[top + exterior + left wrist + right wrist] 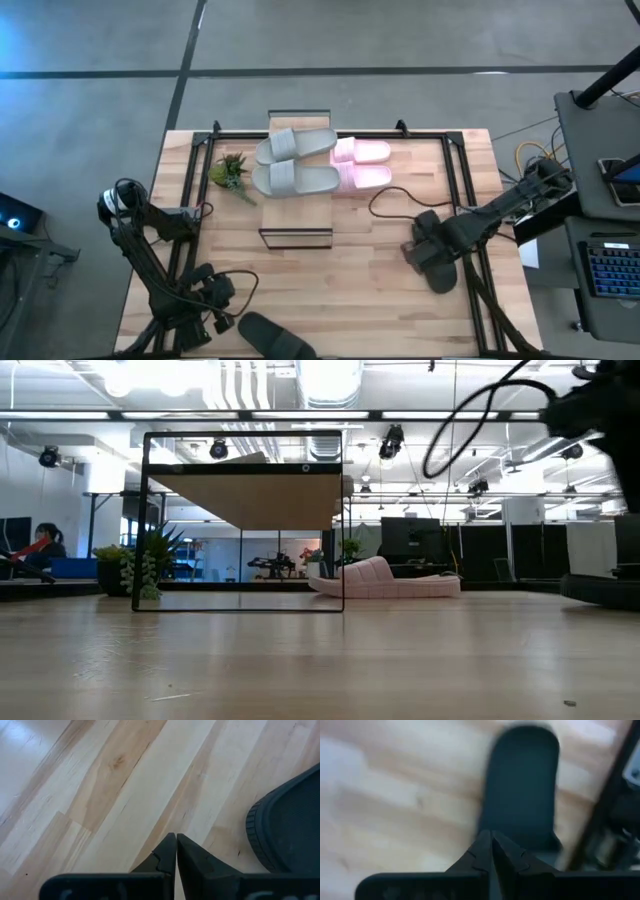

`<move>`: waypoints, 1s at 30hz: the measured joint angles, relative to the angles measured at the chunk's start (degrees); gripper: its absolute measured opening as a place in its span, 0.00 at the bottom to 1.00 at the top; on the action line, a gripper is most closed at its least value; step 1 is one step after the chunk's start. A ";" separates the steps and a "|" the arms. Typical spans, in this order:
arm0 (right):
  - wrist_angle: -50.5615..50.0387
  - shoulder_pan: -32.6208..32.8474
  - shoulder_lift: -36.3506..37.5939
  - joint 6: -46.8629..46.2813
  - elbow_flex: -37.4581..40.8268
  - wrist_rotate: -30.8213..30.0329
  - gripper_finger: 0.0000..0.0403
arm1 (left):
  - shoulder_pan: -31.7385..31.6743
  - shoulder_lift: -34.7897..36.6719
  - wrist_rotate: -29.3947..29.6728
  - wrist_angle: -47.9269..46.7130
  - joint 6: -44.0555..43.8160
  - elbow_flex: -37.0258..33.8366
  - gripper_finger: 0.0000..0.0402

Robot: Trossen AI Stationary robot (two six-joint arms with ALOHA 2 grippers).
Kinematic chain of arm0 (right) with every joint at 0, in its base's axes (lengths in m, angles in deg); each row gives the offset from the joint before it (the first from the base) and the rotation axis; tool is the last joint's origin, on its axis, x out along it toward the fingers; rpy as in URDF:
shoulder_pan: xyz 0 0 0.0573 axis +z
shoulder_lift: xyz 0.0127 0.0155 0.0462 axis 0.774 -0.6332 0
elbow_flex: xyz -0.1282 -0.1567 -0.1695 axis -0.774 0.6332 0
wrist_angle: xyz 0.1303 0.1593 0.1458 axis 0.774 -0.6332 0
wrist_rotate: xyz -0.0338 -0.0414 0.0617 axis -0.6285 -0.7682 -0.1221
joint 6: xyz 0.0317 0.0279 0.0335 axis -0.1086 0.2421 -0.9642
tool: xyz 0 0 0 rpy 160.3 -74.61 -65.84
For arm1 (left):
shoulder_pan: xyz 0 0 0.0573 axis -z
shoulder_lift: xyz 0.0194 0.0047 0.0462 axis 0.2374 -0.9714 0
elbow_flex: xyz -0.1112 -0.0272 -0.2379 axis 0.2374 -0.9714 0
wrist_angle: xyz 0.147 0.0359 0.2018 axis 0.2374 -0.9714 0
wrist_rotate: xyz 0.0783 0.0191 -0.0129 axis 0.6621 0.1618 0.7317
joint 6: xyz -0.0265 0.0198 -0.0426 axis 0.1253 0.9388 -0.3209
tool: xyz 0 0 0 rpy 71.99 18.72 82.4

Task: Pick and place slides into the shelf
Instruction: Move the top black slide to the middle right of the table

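2 grey slides atop shelf (pink pair beside); right end effector clenched above black slide; left end effector clenched.

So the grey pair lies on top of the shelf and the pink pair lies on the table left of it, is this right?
Not quite. In the high view the grey pair is on the shelf, but the pink pair lies on the table right of the shelf, not left.

2 black jointed arms trailing black cables.
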 joint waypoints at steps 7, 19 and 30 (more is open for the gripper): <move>-6.62 2.09 1.85 3.65 0.99 13.98 0.02 | 0.00 0.00 -0.02 0.04 -0.02 -0.01 0.00; 5.50 6.64 0.88 -5.04 11.89 21.99 0.02 | 0.00 0.00 -0.04 0.04 -0.02 -0.01 0.00; 27.02 6.57 3.11 -4.31 11.27 4.25 0.02 | 0.02 0.04 -0.47 0.03 0.02 0.10 0.00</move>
